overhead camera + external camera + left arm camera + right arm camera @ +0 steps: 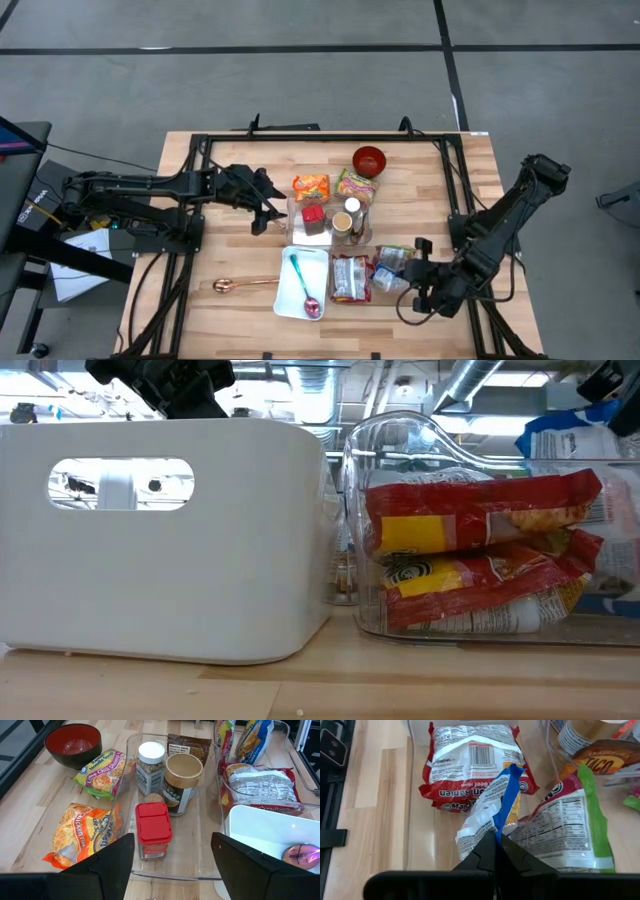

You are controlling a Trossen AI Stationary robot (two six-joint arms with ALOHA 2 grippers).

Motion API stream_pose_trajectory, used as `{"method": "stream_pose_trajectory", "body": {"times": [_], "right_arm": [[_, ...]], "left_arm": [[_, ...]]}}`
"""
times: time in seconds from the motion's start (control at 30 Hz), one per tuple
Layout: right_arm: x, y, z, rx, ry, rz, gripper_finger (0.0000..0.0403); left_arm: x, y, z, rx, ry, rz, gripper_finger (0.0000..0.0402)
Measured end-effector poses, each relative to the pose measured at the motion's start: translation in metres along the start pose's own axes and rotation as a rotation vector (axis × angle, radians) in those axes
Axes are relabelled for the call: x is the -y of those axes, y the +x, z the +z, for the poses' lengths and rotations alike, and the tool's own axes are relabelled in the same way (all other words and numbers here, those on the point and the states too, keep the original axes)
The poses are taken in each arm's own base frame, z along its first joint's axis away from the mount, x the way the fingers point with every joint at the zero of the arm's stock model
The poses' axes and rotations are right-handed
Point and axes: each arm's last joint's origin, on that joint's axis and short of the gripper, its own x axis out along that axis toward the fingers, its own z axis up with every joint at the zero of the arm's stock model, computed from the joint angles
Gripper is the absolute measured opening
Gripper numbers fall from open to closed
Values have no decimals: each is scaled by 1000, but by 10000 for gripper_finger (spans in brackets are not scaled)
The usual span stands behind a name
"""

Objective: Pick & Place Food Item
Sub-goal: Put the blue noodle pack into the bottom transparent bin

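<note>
My right gripper (495, 851) is shut on a blue-and-white food packet (487, 815), held over a clear bin (350, 297) that has red ramen packets (470, 765) in it. In the high view the blue-and-white food packet (393, 260) is at the bin's right side. A packet with a green edge (572, 827) lies beside it. My left gripper (268, 212) hovers open at the left of a second clear bin (129, 780), which holds a red-lidded jar (153, 827) and other jars. My right gripper pinches the blue-and-white packet's near end (496, 834) between its two fingers. The fingers slant down from the table's right near side. The packet's crumpled body stretches away from the fingers over the red ramen packets; I cannot tell whether it touches them.
A white tub (320, 257) with a purple spoon (304, 290) stands left of the ramen bin. A red bowl (369, 160) and two noodle packets (311, 186) (356, 185) lie toward the far edge. A copper spoon (245, 285) lies near left.
</note>
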Motion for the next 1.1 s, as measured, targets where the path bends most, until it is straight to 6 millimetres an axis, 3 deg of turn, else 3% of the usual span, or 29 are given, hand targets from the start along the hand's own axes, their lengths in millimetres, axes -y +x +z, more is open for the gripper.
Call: {"method": "stream_pose_trajectory", "body": {"times": [0.53,1.1], "right_arm": [[10,3,-1,-22,-85,-94,5],[33,8,4,-53,-138,-259,152]], "left_arm": [[1,0,0,-1,3,-43,260],[2,0,1,5,11,-64,260]]}}
